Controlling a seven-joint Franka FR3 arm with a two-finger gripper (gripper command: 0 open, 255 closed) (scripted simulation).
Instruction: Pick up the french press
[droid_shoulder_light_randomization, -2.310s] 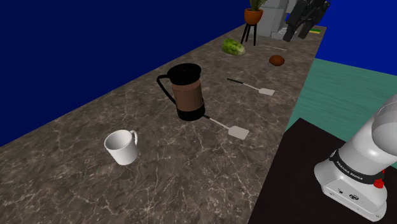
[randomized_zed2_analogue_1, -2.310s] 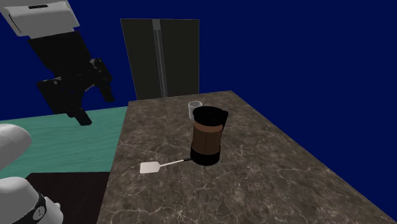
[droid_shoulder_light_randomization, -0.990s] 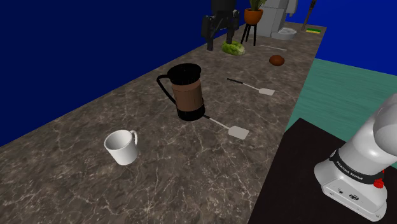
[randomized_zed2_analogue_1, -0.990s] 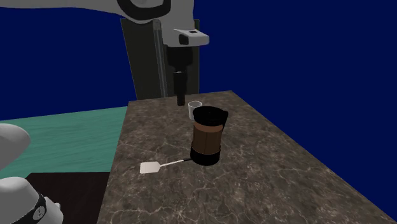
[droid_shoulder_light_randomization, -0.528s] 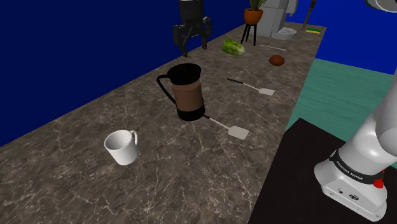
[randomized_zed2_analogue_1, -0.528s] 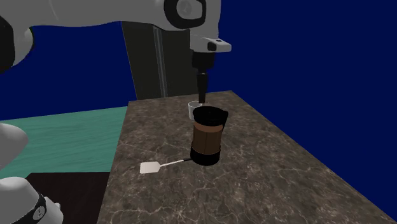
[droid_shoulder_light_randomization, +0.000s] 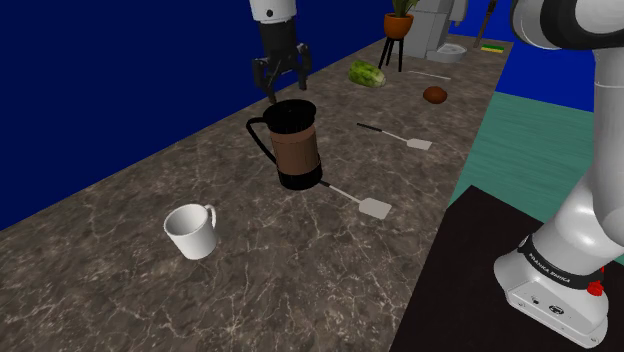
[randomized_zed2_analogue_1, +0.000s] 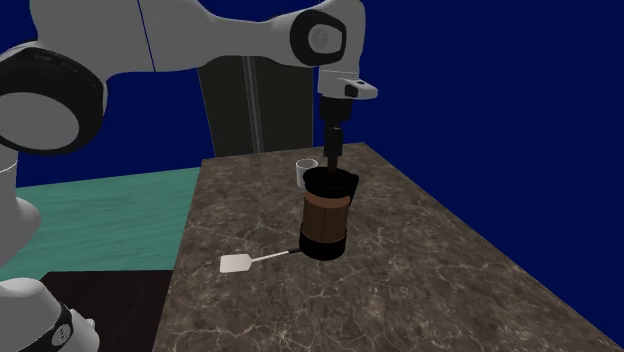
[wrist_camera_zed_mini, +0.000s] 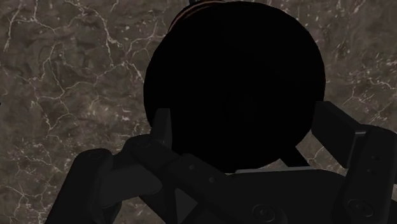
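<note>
The french press (droid_shoulder_light_randomization: 293, 146) stands upright on the dark marble counter (droid_shoulder_light_randomization: 120, 290). It has a brown body, a black lid and base, and a black handle toward the shoulder view's left. My gripper (droid_shoulder_light_randomization: 281, 88) hangs straight down just above its lid, fingers open and holding nothing. In the second exterior view the gripper (randomized_zed2_analogue_1: 333, 162) reaches the top of the french press (randomized_zed2_analogue_1: 325, 215). In the wrist view the round black lid (wrist_camera_zed_mini: 235, 70) lies right below the gripper (wrist_camera_zed_mini: 248, 126), and the two fingers (wrist_camera_zed_mini: 162, 127) stand apart on either side of it without touching.
A white mug (droid_shoulder_light_randomization: 192, 231) sits nearer the camera, and a white-bladed spatula (droid_shoulder_light_randomization: 362, 203) lies beside the press base. Farther along lie a second spatula (droid_shoulder_light_randomization: 405, 138), a lettuce (droid_shoulder_light_randomization: 366, 73), a brown round object (droid_shoulder_light_randomization: 434, 95) and a potted plant (droid_shoulder_light_randomization: 399, 20). A dark fridge (randomized_zed2_analogue_1: 255, 90) stands behind.
The gripper has swept from the robot's side of the counter toward the shoulder view's left and come down over the french press lid. The press and other objects have not moved.
</note>
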